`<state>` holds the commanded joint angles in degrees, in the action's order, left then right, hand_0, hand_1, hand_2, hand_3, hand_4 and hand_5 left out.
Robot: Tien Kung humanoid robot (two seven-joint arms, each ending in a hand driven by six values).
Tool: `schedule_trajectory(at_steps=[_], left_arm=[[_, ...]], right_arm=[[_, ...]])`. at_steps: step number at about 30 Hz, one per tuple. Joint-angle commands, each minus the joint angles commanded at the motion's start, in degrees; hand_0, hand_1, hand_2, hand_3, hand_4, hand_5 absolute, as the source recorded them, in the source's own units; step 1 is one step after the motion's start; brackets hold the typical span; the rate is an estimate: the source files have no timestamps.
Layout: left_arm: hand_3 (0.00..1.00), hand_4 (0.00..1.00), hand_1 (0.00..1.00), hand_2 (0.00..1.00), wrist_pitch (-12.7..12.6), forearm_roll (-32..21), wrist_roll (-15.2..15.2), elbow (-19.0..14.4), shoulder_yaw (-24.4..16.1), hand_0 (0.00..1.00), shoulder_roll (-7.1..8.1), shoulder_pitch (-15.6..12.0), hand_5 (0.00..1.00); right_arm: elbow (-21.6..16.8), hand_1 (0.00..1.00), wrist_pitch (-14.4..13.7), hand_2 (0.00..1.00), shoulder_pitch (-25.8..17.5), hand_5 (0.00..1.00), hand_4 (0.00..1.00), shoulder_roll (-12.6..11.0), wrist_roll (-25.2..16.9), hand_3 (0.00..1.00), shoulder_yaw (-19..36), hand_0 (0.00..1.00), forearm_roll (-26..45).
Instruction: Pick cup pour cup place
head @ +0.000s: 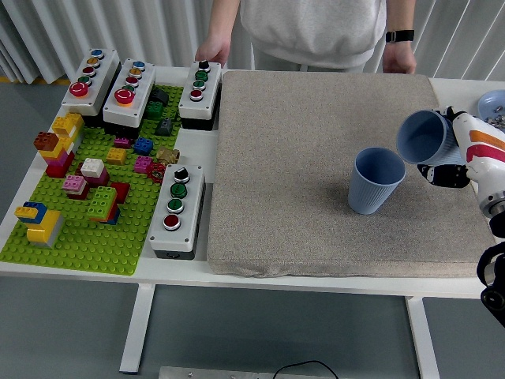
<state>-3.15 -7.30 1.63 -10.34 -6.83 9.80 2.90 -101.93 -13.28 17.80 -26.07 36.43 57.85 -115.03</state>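
Tilted blue cup [424, 136] sits in the right hand [454, 154], fingers [442, 175] wrapped around its body, its mouth facing nine o'clock. The upright blue cup [376, 181] stands on the beige mat [300, 158], just beside, at eight o'clock from the held one.

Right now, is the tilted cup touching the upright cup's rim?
Cannot tell. In the head view the tilted cup, held by the right hand, borders the upright cup; no gap shows.
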Motion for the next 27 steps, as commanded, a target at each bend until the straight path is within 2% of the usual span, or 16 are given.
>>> schedule_trajectory(at_steps=[27], left_arm=[[0.671, 0.52, 0.734, 0.802, 0.0, 0.2, 0.0, 0.0, 0.0, 0.738, -0.01, 0.2, 0.922]], right_arm=[[0.0, 0.676, -0.6, 0.575, 0.4, 0.157, 0.739, 0.5, 0.1, 0.682, -0.6, 0.795, 0.2]])
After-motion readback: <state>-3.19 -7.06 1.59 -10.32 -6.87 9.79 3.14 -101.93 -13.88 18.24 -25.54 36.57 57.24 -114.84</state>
